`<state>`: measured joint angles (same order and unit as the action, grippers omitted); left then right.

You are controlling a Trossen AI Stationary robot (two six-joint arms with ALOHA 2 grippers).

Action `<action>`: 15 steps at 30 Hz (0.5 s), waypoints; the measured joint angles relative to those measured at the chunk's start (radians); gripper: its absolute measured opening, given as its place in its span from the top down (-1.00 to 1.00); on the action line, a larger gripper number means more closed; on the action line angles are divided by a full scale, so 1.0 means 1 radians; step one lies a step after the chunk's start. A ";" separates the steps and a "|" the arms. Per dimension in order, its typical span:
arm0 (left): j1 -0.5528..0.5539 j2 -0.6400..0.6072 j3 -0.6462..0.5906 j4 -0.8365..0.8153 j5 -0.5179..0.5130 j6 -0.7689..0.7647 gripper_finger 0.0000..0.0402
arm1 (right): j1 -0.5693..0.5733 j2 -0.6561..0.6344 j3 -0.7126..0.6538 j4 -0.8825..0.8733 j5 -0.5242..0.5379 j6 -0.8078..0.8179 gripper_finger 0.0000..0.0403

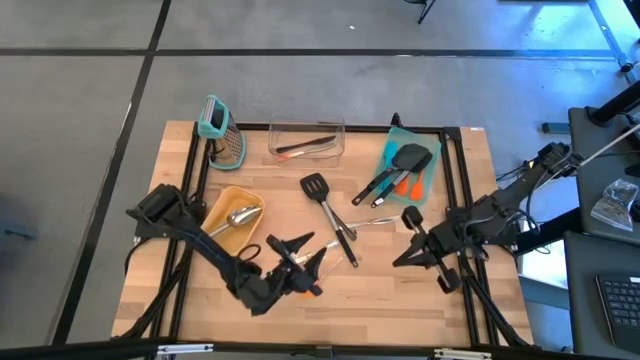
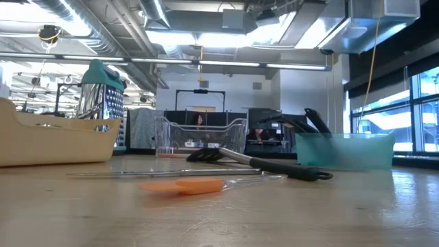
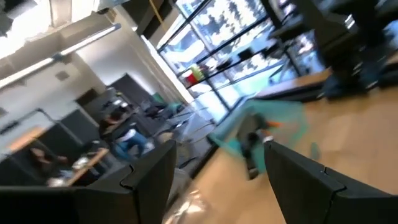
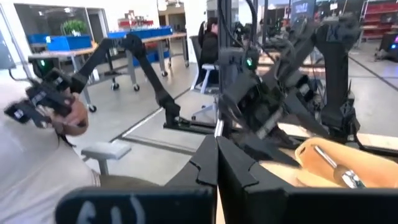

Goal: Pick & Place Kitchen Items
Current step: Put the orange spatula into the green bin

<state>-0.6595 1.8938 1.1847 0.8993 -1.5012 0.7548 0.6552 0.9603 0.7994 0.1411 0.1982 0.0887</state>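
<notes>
Slotted black turner (image 1: 316, 186) lies flat; left end effector (image 1: 300, 262) spread, right end effector (image 1: 400, 258) pressed together.

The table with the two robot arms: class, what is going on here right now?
A two-armed robot is sorting kitchen utensils on a wooden table. The left claw is open above the front of the table, close to an orange spatula, and holds nothing. The right claw is shut and empty, waiting at the right side. A metal spoon lies in the yellow tray, several spatulas sit in the teal tray, and a black slotted turner lies loose mid-table.
</notes>
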 joint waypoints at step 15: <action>-0.005 -0.012 0.000 -0.463 0.572 -0.676 -0.20 | 0.000 0.001 0.000 -0.004 0.042 -0.011 1.00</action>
<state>-0.6644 1.8817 1.1847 0.4367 -0.9290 0.0786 0.6552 0.9616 0.7994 0.1375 0.2400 0.0775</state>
